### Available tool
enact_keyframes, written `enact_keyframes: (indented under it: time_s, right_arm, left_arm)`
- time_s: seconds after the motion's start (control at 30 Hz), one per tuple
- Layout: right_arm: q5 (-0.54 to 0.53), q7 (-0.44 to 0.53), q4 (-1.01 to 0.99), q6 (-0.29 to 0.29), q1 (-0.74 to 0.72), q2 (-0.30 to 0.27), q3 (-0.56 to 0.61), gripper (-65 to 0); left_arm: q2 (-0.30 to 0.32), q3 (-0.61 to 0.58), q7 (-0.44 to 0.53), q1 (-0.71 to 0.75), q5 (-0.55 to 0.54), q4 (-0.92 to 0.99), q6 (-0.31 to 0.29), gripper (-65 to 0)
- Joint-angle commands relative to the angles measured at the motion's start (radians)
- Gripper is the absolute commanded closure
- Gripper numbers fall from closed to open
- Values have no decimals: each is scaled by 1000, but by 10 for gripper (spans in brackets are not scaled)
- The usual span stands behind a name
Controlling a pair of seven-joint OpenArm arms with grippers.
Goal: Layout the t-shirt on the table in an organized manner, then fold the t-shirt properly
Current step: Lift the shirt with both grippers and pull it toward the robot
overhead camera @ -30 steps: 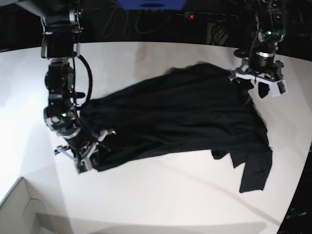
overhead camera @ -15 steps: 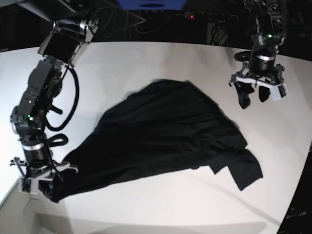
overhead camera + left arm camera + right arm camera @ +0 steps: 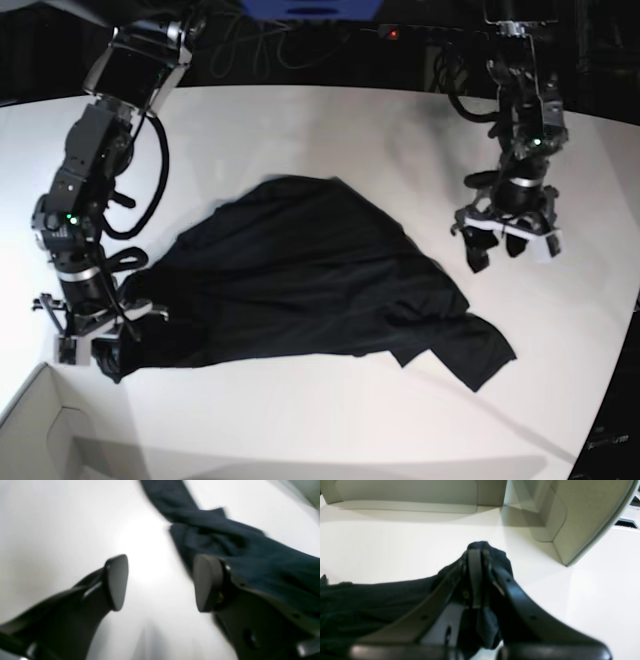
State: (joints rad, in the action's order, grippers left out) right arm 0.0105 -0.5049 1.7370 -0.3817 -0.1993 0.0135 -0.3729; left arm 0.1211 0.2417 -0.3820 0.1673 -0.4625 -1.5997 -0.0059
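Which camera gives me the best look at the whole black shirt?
The base view: it shows the black shirt spread across the table, though the right gripper covers one end. The right wrist view shows the end at that gripper; the left wrist view shows only part of the opposite side.

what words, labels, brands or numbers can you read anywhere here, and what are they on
There are none that I can read: the black fabric t-shirt and the large white tabletop show no lettering.
Both black metal robot arms are too small or blurred to tell whether they bear any markings.
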Motion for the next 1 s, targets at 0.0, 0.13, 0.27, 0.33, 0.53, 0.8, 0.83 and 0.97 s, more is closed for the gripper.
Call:
enact_keyframes:
  time_s: [0.0, 0.13, 0.27, 0.33, 0.53, 0.8, 0.83, 0.97]
  right_arm:
    - [-13, 27, 19, -1, -9, -7, 2, 0]
    - [-13, 27, 19, -1, 19, -7, 2, 0]
    - [-13, 27, 21, -3, 41, -10, 4, 0]
    - [-13, 27, 21, -3, 45, -11, 4, 0]
    - [-11, 27, 19, -3, 60, -13, 4, 0]
    - [-11, 27, 13, -3, 76, -28, 4, 0]
    - [-11, 27, 13, -3, 76, -31, 4, 0]
    - [-11, 27, 11, -3, 70, -50, 2, 0]
  left_arm:
    - [7, -11, 19, -30, 3, 8, 2, -401]
    - [2, -58, 21, -125, 6, 123, 2, -399]
    - [2, -94, 22, -214, 1, 249, 2, -399]
    - [1, -103, 24, -248, 1, 287, 2, -399]
    - [-21, -143, 24, -355, 3, 424, 2, -398]
    - [-61, -143, 24, -412, 0, 502, 2, -24]
    - [-61, -140, 18, -412, 0, 491, 2, 0]
    - [-57, -137, 15, -406, 0, 414, 5, -7]
